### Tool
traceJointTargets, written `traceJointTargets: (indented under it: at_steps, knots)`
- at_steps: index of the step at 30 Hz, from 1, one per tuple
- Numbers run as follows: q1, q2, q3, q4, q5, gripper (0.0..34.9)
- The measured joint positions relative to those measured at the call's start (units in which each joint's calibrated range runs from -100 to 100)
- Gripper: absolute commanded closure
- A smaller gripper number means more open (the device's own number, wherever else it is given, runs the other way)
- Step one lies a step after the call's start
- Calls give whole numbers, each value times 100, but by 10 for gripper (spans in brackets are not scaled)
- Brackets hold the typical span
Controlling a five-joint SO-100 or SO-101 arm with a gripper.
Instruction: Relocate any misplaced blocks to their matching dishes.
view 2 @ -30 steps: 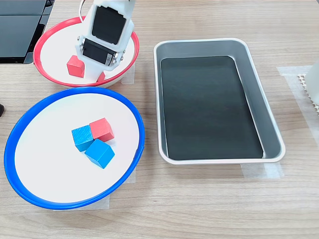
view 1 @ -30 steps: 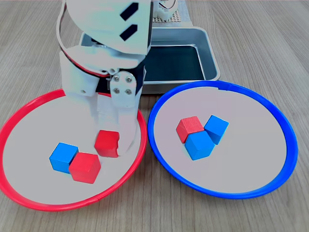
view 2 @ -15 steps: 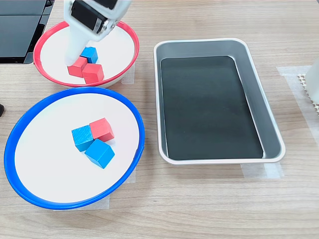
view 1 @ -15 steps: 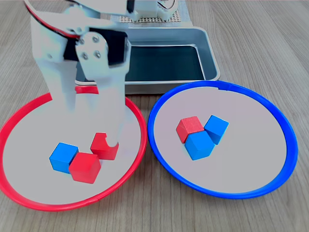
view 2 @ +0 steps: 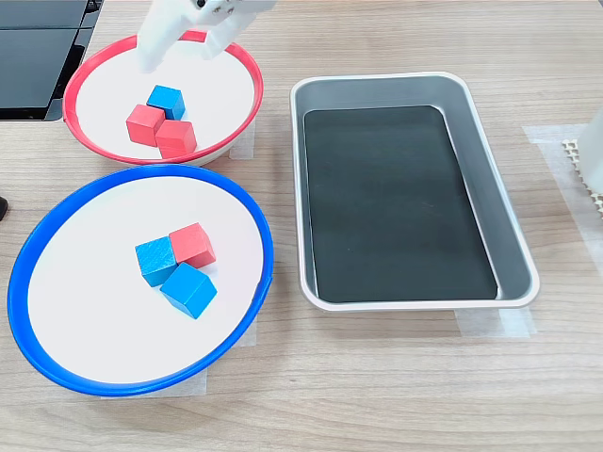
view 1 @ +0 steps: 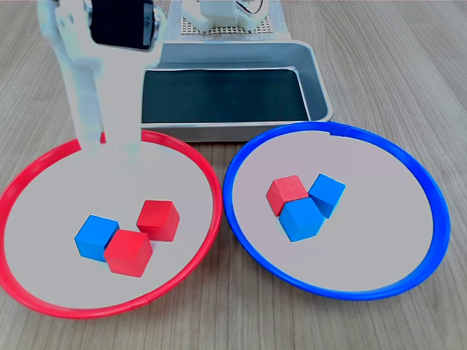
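Note:
The red-rimmed dish (view 1: 51, 204) (view 2: 221, 94) holds two red blocks (view 1: 158, 219) (view 1: 128, 252) and one blue block (view 1: 96, 238) (view 2: 166, 98), all touching in a cluster. In the blue-rimmed dish (view 1: 372, 211) (view 2: 85, 301) lie two blue blocks (view 1: 326, 194) (view 1: 301, 220) and one red block (view 1: 285, 194) (view 2: 192, 245), also bunched together. My white gripper (view 1: 108, 146) (view 2: 184, 47) hangs open and empty over the far rim of the red dish, well above the blocks.
A rectangular grey metal tray (view 1: 315, 80) (view 2: 513, 245) with a dark floor stands behind the dishes in the first exterior view, and at the second exterior view's right. The arm's white base (view 1: 226, 14) is beyond it. Wood surrounds most of it.
The gripper opened, left a red block lying in the red dish beside the other two blocks, then rose and drew back toward the dish's far rim.

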Motion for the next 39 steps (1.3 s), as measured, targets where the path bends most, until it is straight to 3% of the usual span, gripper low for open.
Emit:
traceJointTargets:
  at_steps: [6,12,23,39]
  knots:
    - [18,529,-653,628,-977,136]
    - [-88,1628,-2468,1395,-1665,140]
    - [80,2396,-3666,1998,-1988,182]
    - [133,3171,-4891,2349,-2173,176]
